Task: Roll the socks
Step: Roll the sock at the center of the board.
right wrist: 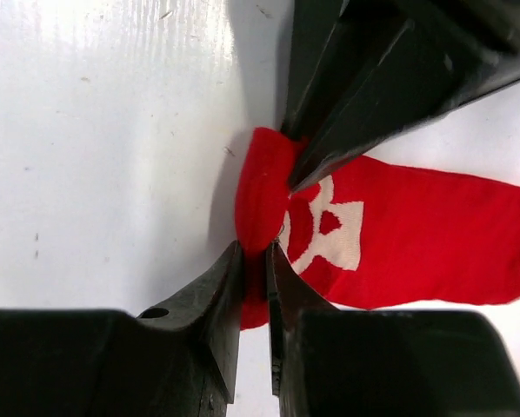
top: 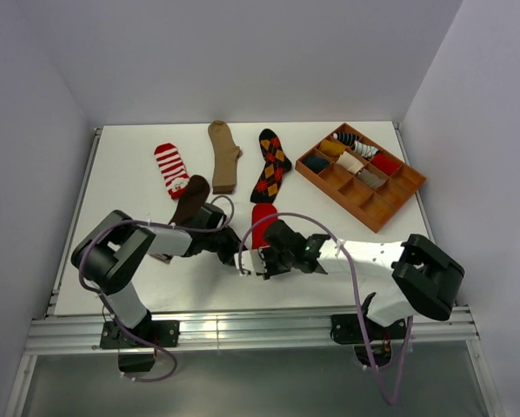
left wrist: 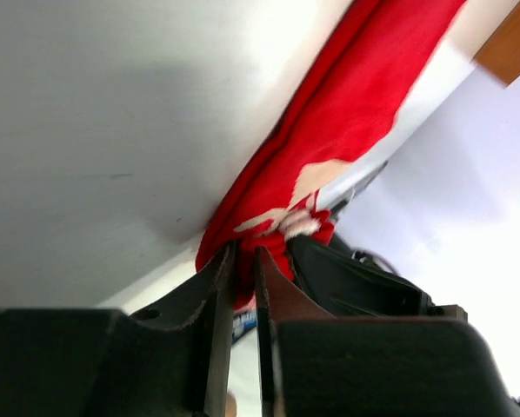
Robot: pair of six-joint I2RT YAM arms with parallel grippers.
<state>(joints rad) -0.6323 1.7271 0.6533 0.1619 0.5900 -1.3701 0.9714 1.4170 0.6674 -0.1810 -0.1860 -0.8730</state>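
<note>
A white table (top: 121,174) seen from above, with socks laid out flat across its far half. At far left lies a red-white striped sock (top: 170,165), with a dark brown sock (top: 190,198) just beside it and nearer the arms. A tan sock (top: 223,155) comes next, then a black argyle sock (top: 272,163). Near the middle of the table, closer to the arms, lies a red sock (top: 262,221) with a white picture on it. Both arms meet at its near end. The left gripper (left wrist: 243,261) has its jaws almost together, pinching a fold of red fabric at that end. The right gripper (right wrist: 254,256) sits just beside it — jaws likewise nearly closed, nipping the sock's edge. The rest of the red sock stretches flat away from them. At far right stands a wooden compartment tray (top: 364,198), set at an angle, with rolled bundles in its far compartments.
</note>
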